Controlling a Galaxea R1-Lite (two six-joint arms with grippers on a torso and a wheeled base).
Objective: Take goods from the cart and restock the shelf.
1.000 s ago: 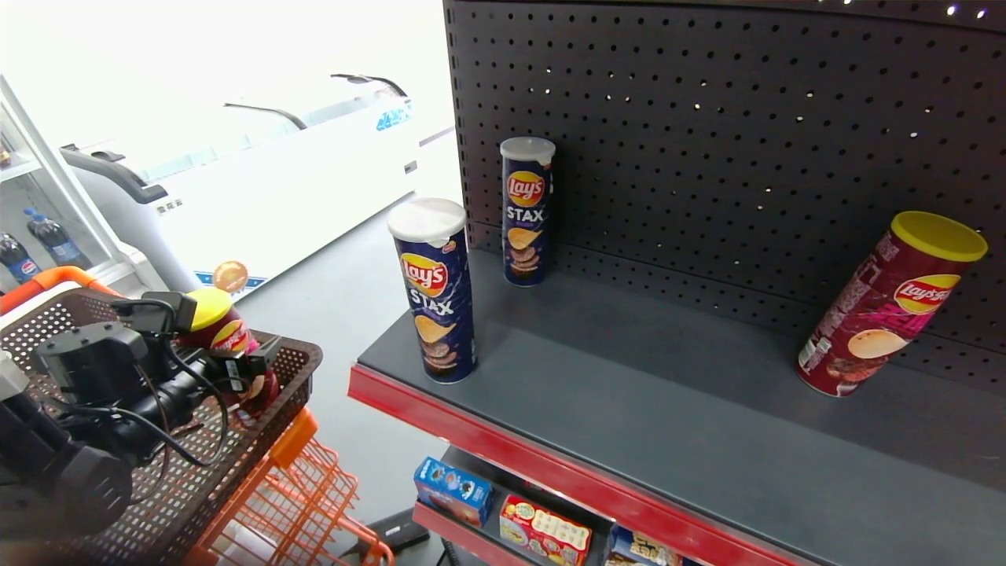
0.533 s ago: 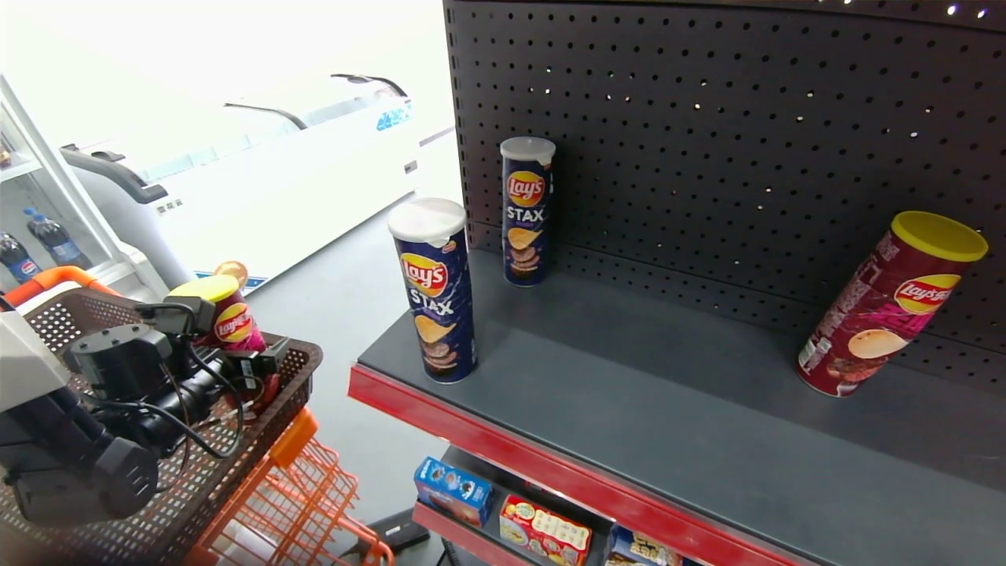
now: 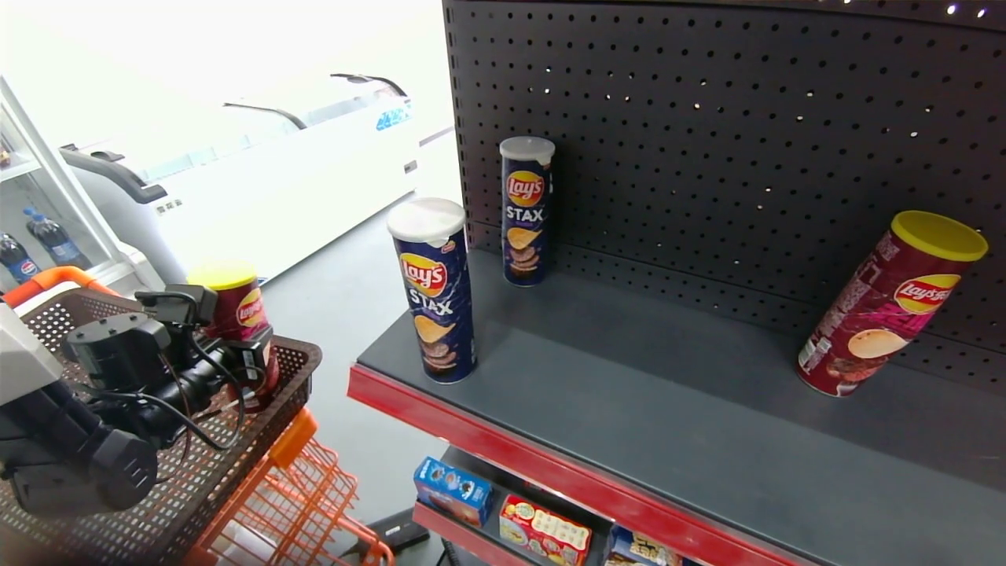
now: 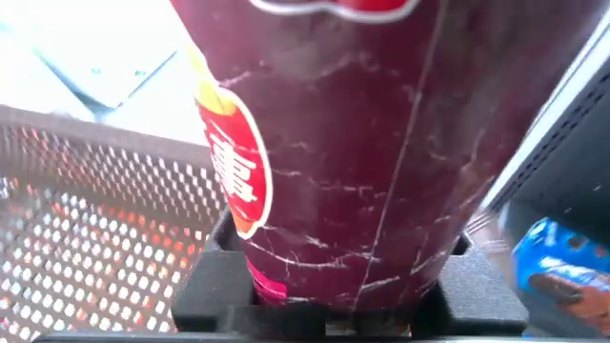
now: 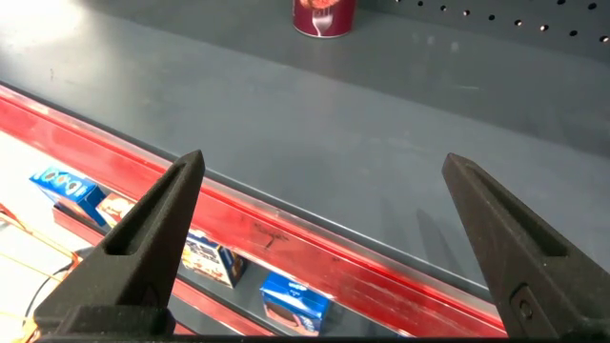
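Sitting left of the dark shelf (image 3: 629,393): orange cart (image 3: 295,436), white freezer (image 3: 275,189).

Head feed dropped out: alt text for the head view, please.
The left gripper holds a maroon, yellow-lidded chip can upright over the brown cart basket. The dark shelf holds a front blue can, a rear blue can and, far right, a second maroon can.
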